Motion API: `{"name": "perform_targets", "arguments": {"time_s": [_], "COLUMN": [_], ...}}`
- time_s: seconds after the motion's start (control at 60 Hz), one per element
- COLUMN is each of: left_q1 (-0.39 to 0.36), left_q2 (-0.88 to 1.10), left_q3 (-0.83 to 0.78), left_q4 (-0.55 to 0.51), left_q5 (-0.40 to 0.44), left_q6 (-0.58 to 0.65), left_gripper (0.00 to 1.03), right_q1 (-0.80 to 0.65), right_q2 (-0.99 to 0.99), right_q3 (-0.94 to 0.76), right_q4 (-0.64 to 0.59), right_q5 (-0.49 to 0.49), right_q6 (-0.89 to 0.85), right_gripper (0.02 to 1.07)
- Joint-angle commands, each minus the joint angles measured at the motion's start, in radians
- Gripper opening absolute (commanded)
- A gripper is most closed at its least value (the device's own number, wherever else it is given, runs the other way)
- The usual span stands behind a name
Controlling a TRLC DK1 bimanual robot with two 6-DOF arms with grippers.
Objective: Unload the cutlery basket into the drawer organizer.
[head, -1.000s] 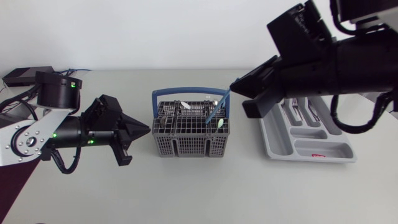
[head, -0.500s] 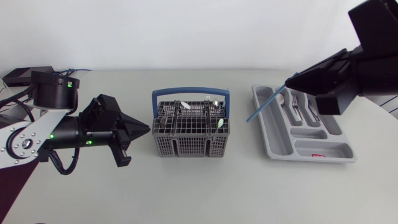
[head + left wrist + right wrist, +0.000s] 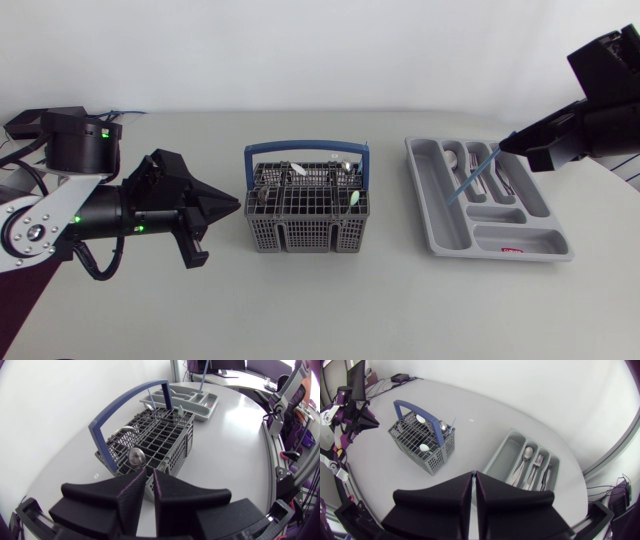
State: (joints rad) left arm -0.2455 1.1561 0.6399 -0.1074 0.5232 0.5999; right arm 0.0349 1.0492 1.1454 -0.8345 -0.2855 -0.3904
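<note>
The grey cutlery basket (image 3: 300,236) with a blue handle stands mid-table and holds several pieces, among them a spoon (image 3: 136,456). To its right lies the grey drawer organizer (image 3: 440,215). My right gripper (image 3: 503,146) hangs above the organizer, shut on a blue-handled utensil (image 3: 470,178) that slants down over the middle compartments. In the right wrist view its fingers (image 3: 465,491) are pressed together above the organizer (image 3: 506,455) and the utensil is hidden. My left gripper (image 3: 235,207) is shut and empty, just left of the basket (image 3: 175,452).
A spoon, a fork and knives (image 3: 482,176) lie in the organizer's narrow slots. Its long left slot and front slot look bare. A black box (image 3: 45,120) with cables sits at the table's back left corner, behind my left arm.
My right arm has swung right from above the basket to above the organizer, carrying the blue-handled utensil. The left arm has hardly moved.
</note>
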Motion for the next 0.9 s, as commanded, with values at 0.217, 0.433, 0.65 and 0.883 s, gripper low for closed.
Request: {"name": "perform_targets", "arguments": {"time_s": [0.217,0.433,0.65,0.883], "left_q1": [-0.001,0.003,0.006,0.011], "left_q2": [-0.012,-0.012,-0.013,-0.004], "left_q3": [-0.032,-0.04,-0.049,-0.057], "left_q4": [0.0,0.003,0.005,0.009], "left_q5": [0.004,0.004,0.009,0.011], "left_q6": [0.023,0.034,0.047,0.063], "left_gripper": [0.28,0.28,0.28,0.28], "right_q1": [-0.05,-0.063,-0.066,-0.086], "right_q2": [0.078,0.15,0.23,0.387], "right_q3": [-0.023,0.002,0.043,0.1], "right_q4": [0.017,0.017,-0.014,-0.041], "right_q5": [-0.012,-0.012,-0.006,-0.006], "right_q6": [-0.041,-0.042,-0.039,-0.038], "right_gripper": [0.08,0.08,0.08,0.08]}}
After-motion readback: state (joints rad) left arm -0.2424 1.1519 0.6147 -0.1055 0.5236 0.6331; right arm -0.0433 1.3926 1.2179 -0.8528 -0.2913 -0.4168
